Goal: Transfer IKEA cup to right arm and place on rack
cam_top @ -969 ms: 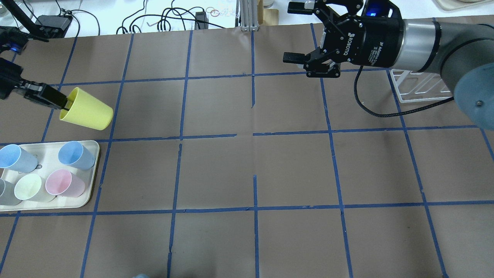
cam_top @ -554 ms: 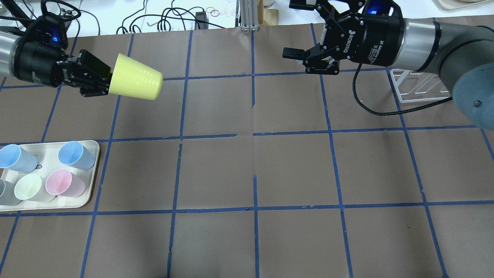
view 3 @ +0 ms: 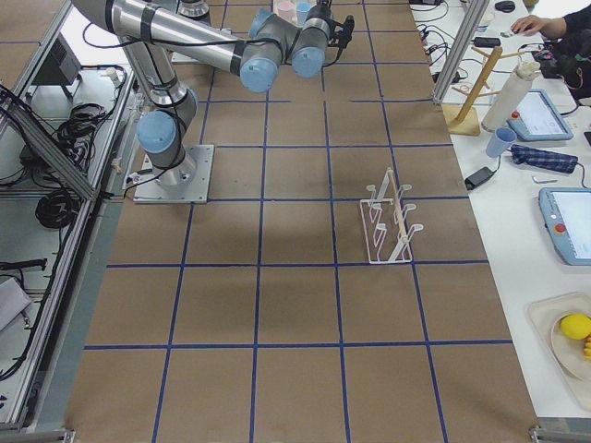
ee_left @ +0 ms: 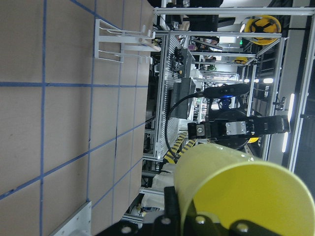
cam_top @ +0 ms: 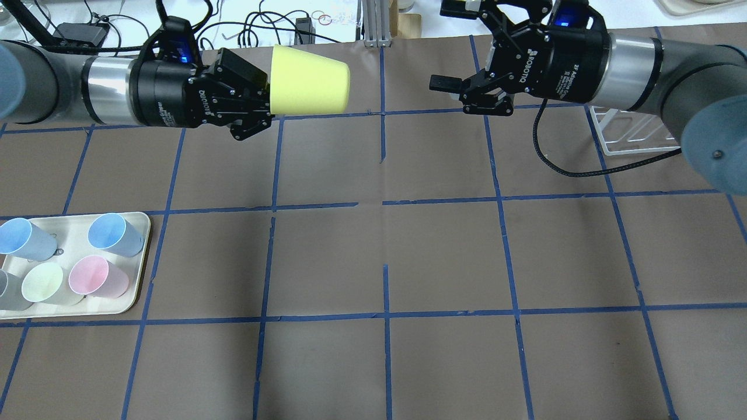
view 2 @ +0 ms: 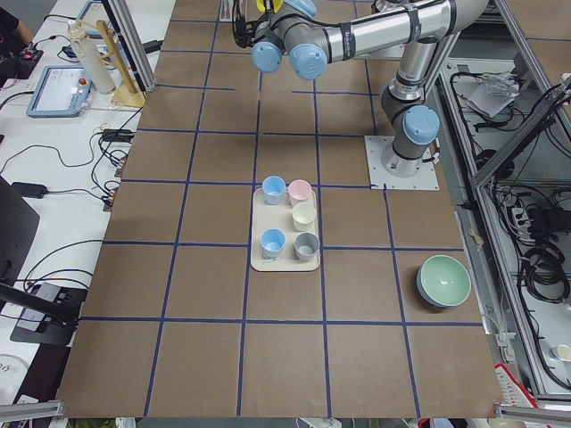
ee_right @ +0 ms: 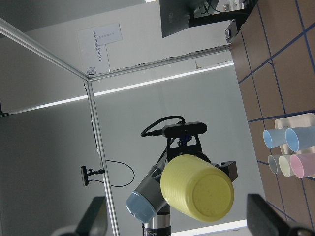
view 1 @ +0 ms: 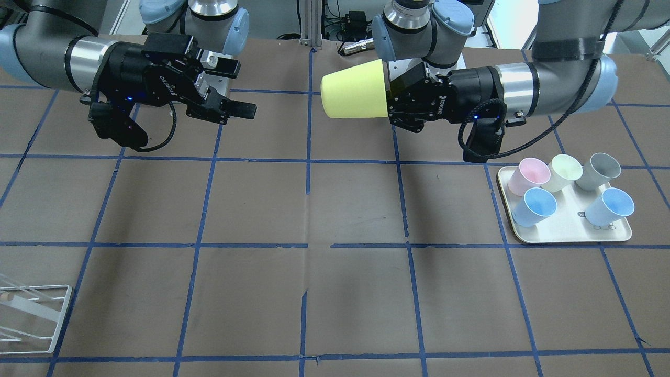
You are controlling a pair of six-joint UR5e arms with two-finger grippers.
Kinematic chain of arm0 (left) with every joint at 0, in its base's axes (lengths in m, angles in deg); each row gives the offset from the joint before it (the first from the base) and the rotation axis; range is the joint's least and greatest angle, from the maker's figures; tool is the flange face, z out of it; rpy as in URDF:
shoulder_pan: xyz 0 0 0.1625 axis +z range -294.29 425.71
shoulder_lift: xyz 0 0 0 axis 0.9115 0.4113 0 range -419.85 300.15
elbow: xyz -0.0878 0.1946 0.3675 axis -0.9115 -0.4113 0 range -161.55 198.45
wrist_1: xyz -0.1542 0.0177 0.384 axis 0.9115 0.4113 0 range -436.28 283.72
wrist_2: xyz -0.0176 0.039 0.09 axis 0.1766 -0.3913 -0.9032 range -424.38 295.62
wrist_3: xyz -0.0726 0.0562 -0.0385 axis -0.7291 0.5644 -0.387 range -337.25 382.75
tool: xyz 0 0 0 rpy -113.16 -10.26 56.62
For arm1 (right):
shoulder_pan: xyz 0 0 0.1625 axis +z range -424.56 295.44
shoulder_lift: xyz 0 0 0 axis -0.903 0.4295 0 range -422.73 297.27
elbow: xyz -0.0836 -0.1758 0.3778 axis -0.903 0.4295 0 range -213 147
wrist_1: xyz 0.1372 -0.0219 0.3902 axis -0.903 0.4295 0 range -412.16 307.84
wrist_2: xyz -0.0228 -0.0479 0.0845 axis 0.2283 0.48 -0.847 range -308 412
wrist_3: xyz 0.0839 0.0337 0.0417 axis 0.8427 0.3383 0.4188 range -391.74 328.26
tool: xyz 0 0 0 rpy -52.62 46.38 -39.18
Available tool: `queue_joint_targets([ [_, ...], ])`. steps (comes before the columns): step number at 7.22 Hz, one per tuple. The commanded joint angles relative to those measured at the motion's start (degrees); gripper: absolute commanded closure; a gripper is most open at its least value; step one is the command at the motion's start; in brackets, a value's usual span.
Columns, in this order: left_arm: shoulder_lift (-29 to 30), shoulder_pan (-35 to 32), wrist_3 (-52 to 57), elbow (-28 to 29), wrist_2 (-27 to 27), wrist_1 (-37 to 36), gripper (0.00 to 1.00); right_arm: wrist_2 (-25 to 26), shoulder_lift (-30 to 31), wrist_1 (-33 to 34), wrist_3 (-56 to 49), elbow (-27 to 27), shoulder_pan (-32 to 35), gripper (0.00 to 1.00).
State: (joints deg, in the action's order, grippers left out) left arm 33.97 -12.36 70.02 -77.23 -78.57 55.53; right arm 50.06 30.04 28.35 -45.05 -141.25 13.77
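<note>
My left gripper (cam_top: 264, 96) is shut on the rim end of the bright yellow IKEA cup (cam_top: 309, 80) and holds it sideways in the air, base pointing at the right arm. In the front-facing view the cup (view 1: 353, 96) sits just right of the table's centre line, held by the left gripper (view 1: 390, 98). My right gripper (cam_top: 446, 46) is open and empty, jaws wide, facing the cup with a gap between them (view 1: 235, 88). The right wrist view shows the cup's base (ee_right: 197, 189) ahead of its fingertips (ee_right: 266, 214). The white wire rack (cam_top: 633, 131) stands behind the right arm.
A cream tray (cam_top: 139, 262) at the left front holds several pastel cups, among them a pale yellow-green one (cam_top: 42, 282). A green bowl (view 2: 444, 281) sits near the robot's left end. Cables lie past the table's far edge (cam_top: 251, 29).
The left arm has lifted the yellow cup and carried it right and farther back, turning it sideways toward the right gripper. The right gripper has barely moved and stays open.
</note>
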Motion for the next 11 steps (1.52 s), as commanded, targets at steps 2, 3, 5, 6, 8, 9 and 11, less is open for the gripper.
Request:
queue_joint_targets([
  [2, -0.4, -5.2, -2.1, 0.1, 6.5, -0.7, 1.00, -0.1, -0.2, -5.9, 0.5, 0.0, -0.3, 0.00],
  [3, -0.4, -5.8, -2.2, 0.1, 8.1, -0.9, 1.00, -0.1, 0.2, -6.1, 0.5, 0.0, 0.1, 0.00],
  [5, 0.0, -6.2, -2.2, 0.3, 8.5, -1.1, 1.00, -0.2, 0.4, -6.2, 0.7, 0.4, 0.3, 0.00],
  [6, 0.1, -6.8, -2.2, 0.3, 9.5, -1.1, 1.00, -0.5, 0.7, -6.2, 1.4, 0.4, 0.4, 0.00],
  [8, 0.2, -7.0, -2.2, 0.3, 9.6, -1.1, 1.00, -1.7, 1.6, -6.2, 2.5, 0.5, 2.5, 0.00],
  [9, 0.1, -7.1, -2.2, 0.4, 9.6, -1.2, 1.00, -1.8, 1.6, -6.2, 2.6, 0.5, 3.1, 0.00],
  [11, 0.3, -7.1, -2.2, 0.3, 9.5, -1.6, 1.00, -1.8, 1.5, -6.1, 2.6, 0.5, 4.1, 0.00],
])
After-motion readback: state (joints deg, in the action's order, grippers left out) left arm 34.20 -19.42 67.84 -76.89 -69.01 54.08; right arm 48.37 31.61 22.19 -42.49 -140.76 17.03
